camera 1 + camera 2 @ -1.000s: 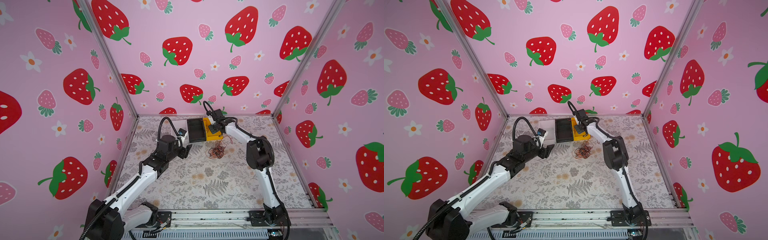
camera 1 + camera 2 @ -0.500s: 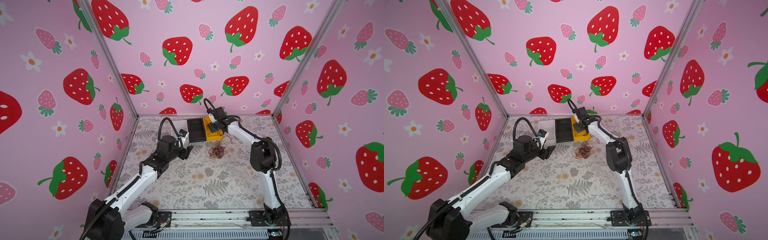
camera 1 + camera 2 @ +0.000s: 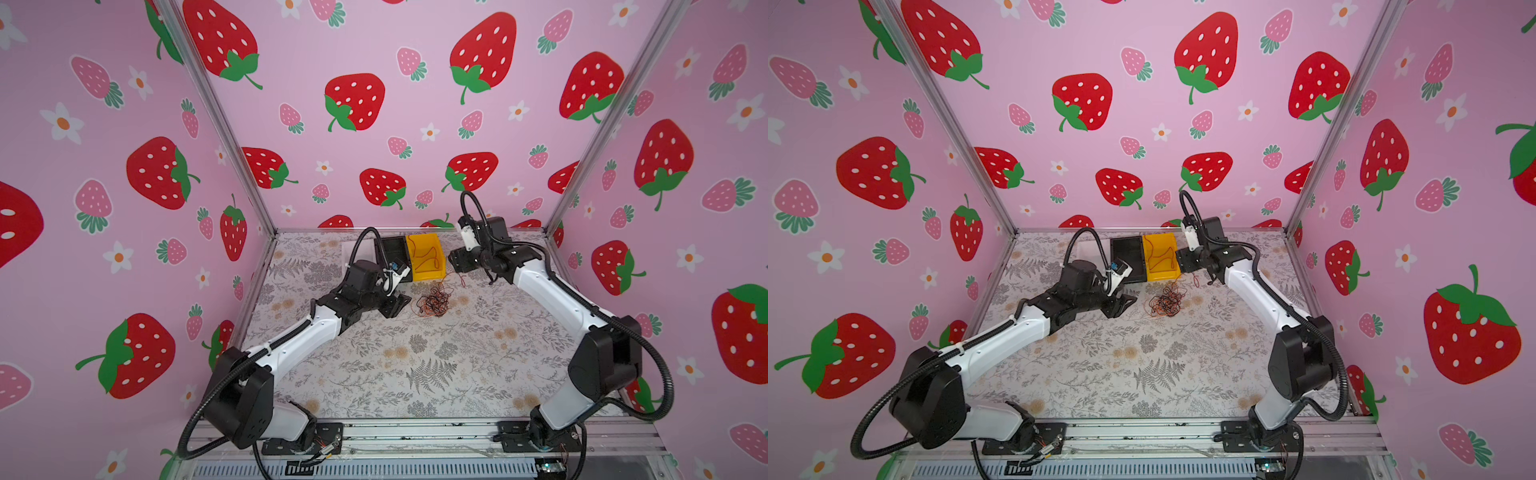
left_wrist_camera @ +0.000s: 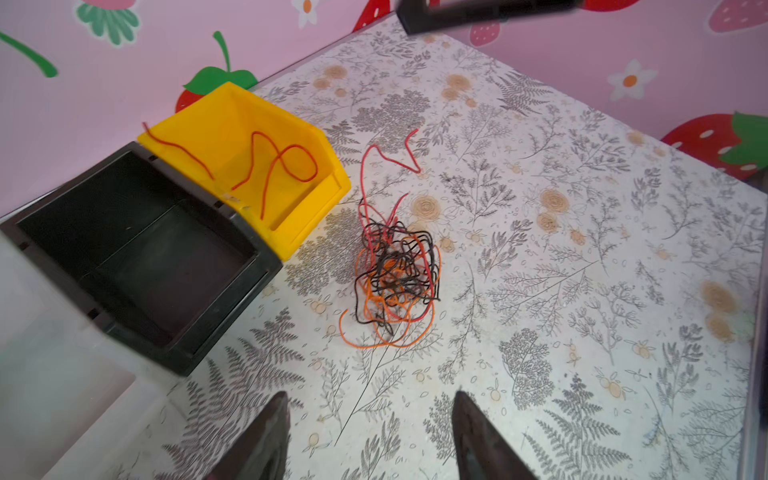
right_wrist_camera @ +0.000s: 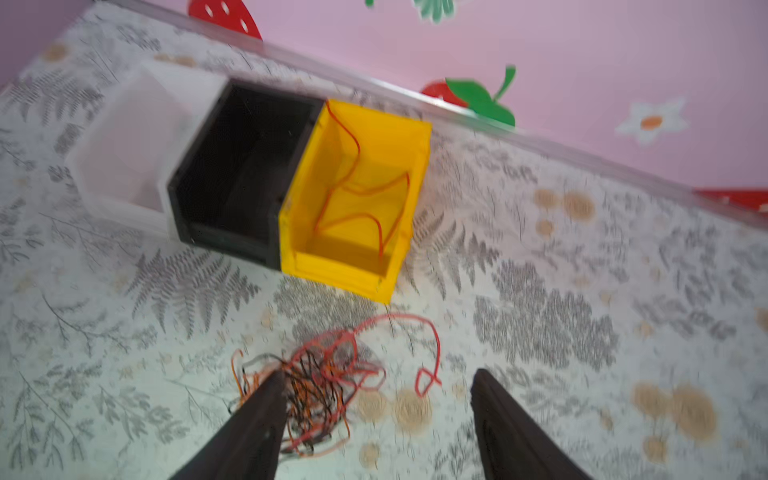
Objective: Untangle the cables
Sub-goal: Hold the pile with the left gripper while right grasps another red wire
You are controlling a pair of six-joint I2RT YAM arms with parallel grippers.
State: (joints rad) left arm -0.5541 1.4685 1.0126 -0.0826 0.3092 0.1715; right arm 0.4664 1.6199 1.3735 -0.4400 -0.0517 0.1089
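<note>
A tangle of thin black, orange and red cables (image 3: 432, 301) (image 3: 1166, 302) (image 4: 395, 274) (image 5: 316, 386) lies on the floral mat in front of the bins. One red strand (image 4: 390, 153) trails out of it toward the back. A single red-orange cable (image 4: 270, 166) (image 5: 357, 195) lies loose inside the yellow bin (image 4: 307, 232) (image 5: 340, 278). My left gripper (image 3: 397, 306) (image 4: 371, 395) is open and empty, just left of the tangle. My right gripper (image 3: 456, 262) (image 5: 378, 372) is open and empty, raised beside the yellow bin's right side.
A black bin (image 3: 392, 253) (image 4: 145, 249) stands against the yellow one, with a translucent white bin (image 5: 124, 153) (image 4: 50, 374) on its other side, all along the back wall. Pink walls close the mat on three sides.
My right gripper opened over the yellow bin, left the red-orange cable inside it, and drew back to the right. My left gripper moved closer to the tangle and narrowed slightly.
</note>
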